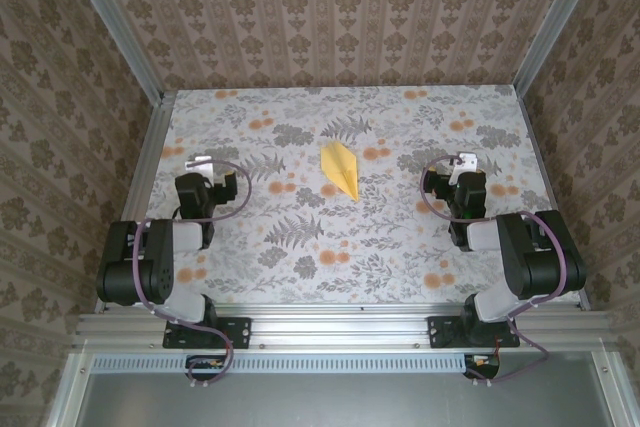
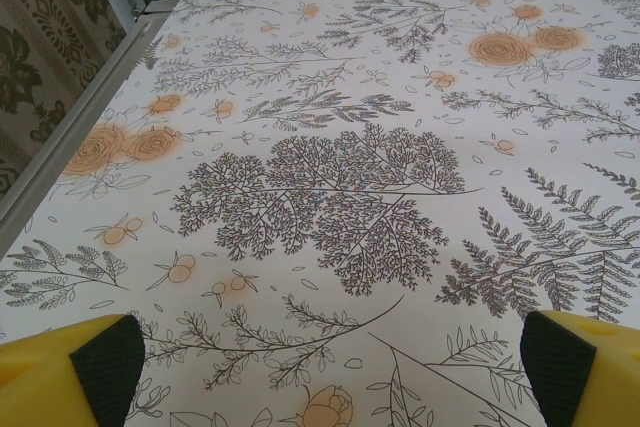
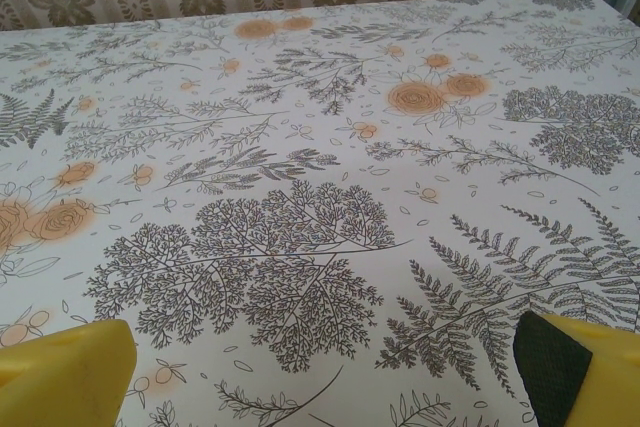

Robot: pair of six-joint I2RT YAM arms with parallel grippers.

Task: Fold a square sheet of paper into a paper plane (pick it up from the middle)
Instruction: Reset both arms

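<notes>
- Left hand (image 2: 330,377) is spread wide open with nothing in it, left side of the overhead view.
- Right hand (image 3: 330,372): same deal, released and empty, right side.
- Yellow paper plane (image 1: 340,169) lies on the flowery bench (image 1: 300,117), upper centre, between both hands and well apart from each.

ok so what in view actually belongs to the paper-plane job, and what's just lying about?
Job:
- paper plane, yellow, lying mid-table, apart from both arms
- left gripper, open, holding nothing
- right gripper, open, holding nothing

Not the job:
- flower-print tablecloth
- patterned walls
- aluminium frame rail
</notes>
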